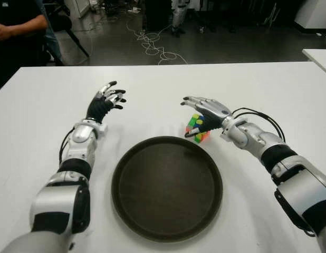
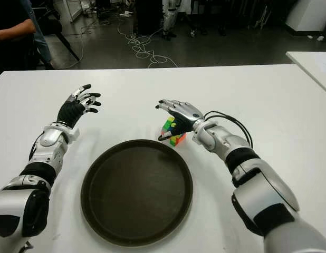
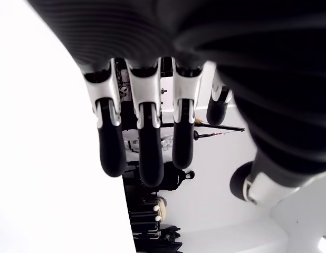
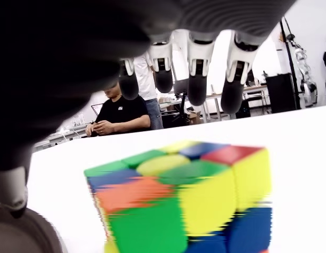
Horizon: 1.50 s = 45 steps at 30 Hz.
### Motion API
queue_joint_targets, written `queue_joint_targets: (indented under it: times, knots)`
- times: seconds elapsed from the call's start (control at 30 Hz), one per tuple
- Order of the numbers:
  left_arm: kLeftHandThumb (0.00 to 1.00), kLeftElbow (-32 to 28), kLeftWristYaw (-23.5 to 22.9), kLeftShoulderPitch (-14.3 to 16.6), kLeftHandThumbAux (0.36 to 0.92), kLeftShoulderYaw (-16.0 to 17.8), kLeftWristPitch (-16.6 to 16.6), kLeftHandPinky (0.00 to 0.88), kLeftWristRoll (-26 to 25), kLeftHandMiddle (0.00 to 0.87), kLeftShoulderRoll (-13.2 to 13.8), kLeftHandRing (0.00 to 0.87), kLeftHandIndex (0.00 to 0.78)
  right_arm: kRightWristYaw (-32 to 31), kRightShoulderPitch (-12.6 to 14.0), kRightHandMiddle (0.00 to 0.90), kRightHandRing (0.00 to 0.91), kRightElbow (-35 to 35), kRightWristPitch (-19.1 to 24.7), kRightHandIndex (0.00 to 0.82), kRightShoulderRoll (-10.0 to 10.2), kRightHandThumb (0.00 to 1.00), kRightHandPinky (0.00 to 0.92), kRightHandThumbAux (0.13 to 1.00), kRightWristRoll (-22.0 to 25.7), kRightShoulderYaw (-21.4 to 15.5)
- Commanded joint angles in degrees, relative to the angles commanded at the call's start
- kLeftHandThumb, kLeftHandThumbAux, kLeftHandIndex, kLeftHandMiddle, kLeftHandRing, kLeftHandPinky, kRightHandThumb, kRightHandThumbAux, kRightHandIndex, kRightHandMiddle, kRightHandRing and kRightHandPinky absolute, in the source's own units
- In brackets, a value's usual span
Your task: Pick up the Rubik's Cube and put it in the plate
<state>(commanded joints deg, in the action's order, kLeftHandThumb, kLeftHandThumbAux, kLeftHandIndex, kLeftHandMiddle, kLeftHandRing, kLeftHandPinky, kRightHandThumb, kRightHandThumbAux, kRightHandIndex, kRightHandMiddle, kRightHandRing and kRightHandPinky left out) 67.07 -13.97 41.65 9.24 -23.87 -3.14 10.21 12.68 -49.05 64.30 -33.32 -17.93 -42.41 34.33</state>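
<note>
The right hand point(image 1: 202, 113) hovers over the cube point(image 1: 198, 128), fingers spread, gripping nothing; reach underway; next, close on it, then carry it to the plate point(image 1: 167, 188).

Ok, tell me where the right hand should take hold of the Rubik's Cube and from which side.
Best across two opposite flat faces, coming in from the right. The Rubik's Cube sits on the table just beyond the plate rim. The right hand hovers over it, fingers spread past its far side, thumb on the plate side, holding nothing yet. The left hand is idle, open.
</note>
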Motion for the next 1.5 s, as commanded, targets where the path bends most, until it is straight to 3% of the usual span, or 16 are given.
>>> queue_joint_targets:
  times: [0.37, 0.8, 1.5]
  knots:
    - [0.311, -0.3, 0.3, -0.2, 0.613, -0.1, -0.3, 0.417, 0.1, 0.295, 0.0, 0.36, 0.112, -4.2, 0.7, 0.084, 0.139, -5.0, 1.4, 0.023, -2.3, 0.0, 0.218, 0.543, -0.2, -0.5]
    - [0.312, -0.4, 0.6, -0.3, 0.609, -0.4, -0.4, 0.418, 0.3, 0.298, 0.1, 0.363, 0.113, -10.1, 1.3, 0.074, 0.112, -8.1, 4.4, 0.02, -3.4, 0.0, 0.169, 0.536, 0.5, -1.2]
    - [0.321, -0.8, 0.4, -0.5, 0.621, -0.2, -0.2, 0.429, 0.0, 0.295, 0.0, 0.365, 0.109, -15.0, 2.3, 0.073, 0.117, -11.9, 6.7, 0.036, -4.5, 0.0, 0.189, 0.508, 0.6, -1.6]
